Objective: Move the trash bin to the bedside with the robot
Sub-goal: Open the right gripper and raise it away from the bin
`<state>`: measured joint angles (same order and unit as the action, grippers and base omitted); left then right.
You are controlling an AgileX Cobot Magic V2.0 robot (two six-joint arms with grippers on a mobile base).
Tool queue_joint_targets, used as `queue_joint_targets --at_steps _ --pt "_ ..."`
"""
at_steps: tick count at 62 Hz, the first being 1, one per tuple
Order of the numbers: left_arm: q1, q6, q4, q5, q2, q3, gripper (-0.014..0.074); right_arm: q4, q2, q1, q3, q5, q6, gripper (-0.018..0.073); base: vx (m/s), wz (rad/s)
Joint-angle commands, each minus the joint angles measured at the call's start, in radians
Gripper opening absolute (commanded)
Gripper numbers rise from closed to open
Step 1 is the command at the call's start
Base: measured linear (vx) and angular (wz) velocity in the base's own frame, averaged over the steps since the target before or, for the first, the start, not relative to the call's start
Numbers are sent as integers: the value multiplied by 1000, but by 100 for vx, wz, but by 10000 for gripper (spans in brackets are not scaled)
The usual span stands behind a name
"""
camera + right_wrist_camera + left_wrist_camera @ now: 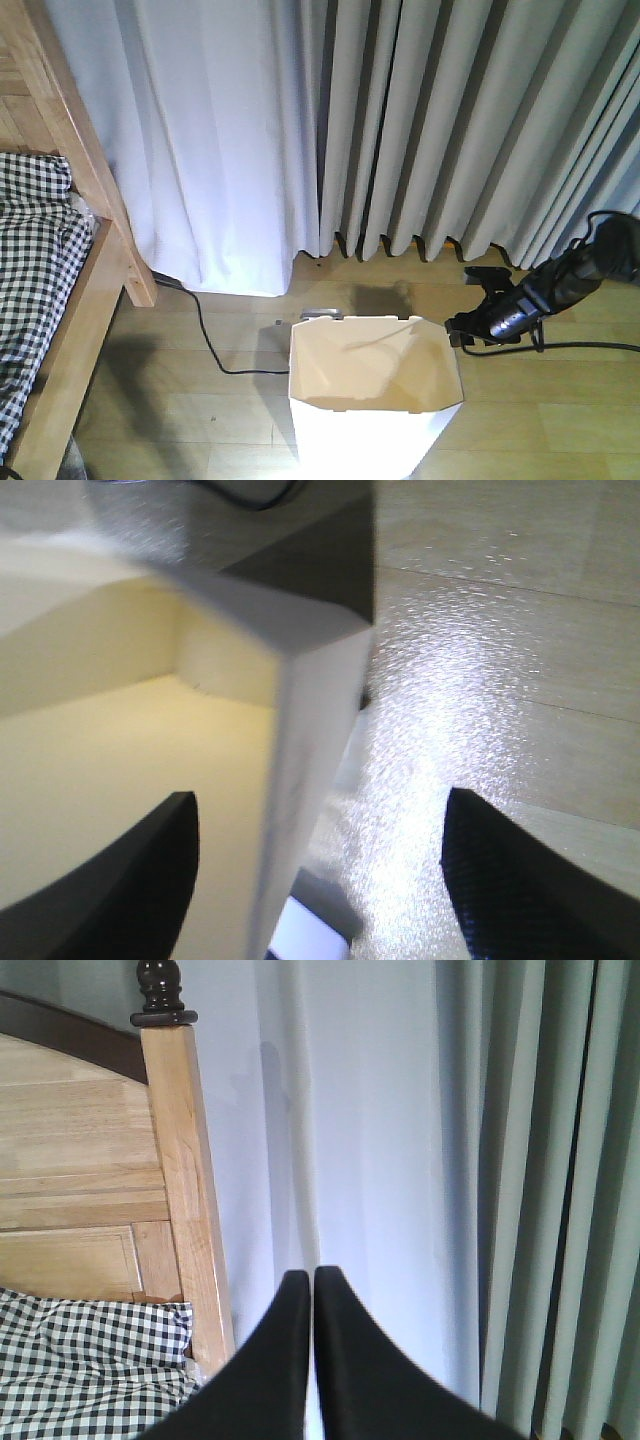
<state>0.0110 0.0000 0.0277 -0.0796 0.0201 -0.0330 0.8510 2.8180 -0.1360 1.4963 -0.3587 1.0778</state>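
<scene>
The tall white plastic trash bin with faceted sides stands on the wooden floor, well apart from the light wooden bed frame with checked bedding at the floor's left edge. The right gripper has its fingers spread wide, straddling the bin's rim wall, one inside and one outside. A good grasp, I judge, means closing squarely on that wall before dragging leftward, clear of the black floor cable. The bin's cream interior looks empty. The left gripper has its fingers pressed together, holding nothing.
</scene>
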Motion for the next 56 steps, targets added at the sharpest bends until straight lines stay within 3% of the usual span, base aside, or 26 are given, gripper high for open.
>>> queue_joint_targets --at_steps 1,10,56 --pt "-6 -14 -9 74 8 -12 -6 98 -175 1 -91 -30 122 494 0 0" --pt "-6 -14 -9 74 8 -12 -6 183 -393 1 -268 18 191 494 0 0" --pt "-6 -14 -9 74 8 -12 -6 176 -1724 1 -846 80 170 494 0 0"
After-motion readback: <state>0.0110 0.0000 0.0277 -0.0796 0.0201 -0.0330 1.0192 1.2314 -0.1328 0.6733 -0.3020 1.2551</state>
